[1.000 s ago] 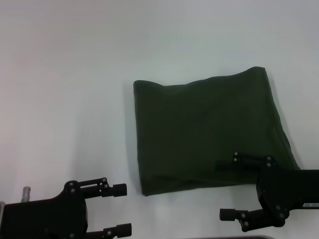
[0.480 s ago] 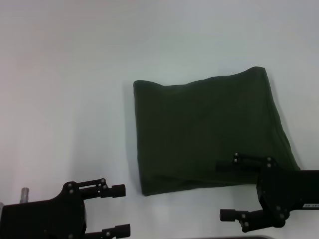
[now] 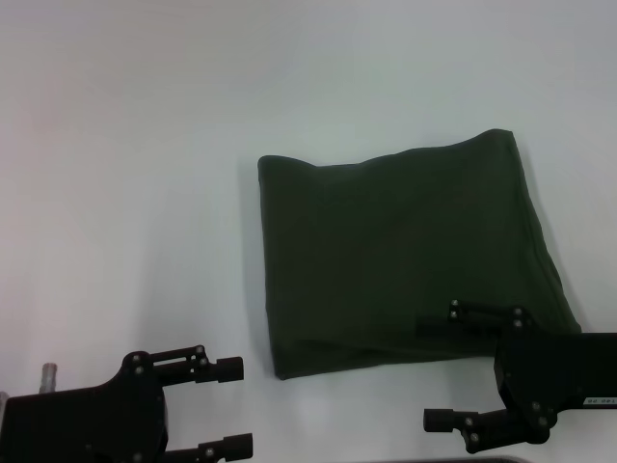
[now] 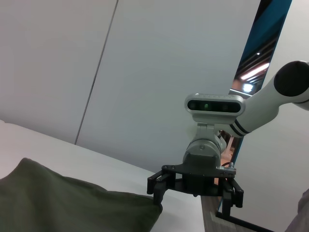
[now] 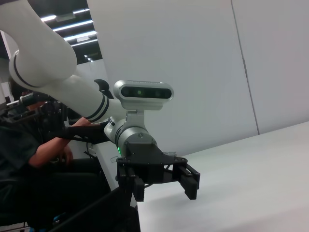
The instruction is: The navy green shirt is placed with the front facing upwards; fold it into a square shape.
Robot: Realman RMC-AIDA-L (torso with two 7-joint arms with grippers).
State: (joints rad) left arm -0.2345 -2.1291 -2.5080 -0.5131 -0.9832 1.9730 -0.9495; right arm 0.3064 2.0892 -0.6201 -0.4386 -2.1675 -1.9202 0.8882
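Observation:
The navy green shirt (image 3: 405, 256) lies folded into a rough square on the white table (image 3: 125, 174), plain green side up. No lettering or neck label shows. My right gripper (image 3: 436, 372) is open at the shirt's near right corner, with its upper finger (image 3: 463, 316) over the cloth edge. My left gripper (image 3: 234, 407) is open and empty by the table's near edge, left of the shirt and apart from it. The left wrist view shows the shirt (image 4: 63, 203) and the right gripper (image 4: 193, 193). The right wrist view shows the left gripper (image 5: 164, 191).
A small grey metal post (image 3: 48, 374) sticks out from the left arm. A person (image 5: 29, 159) sits beyond the table in the right wrist view.
Both grippers have stayed in place. The shirt has not moved.

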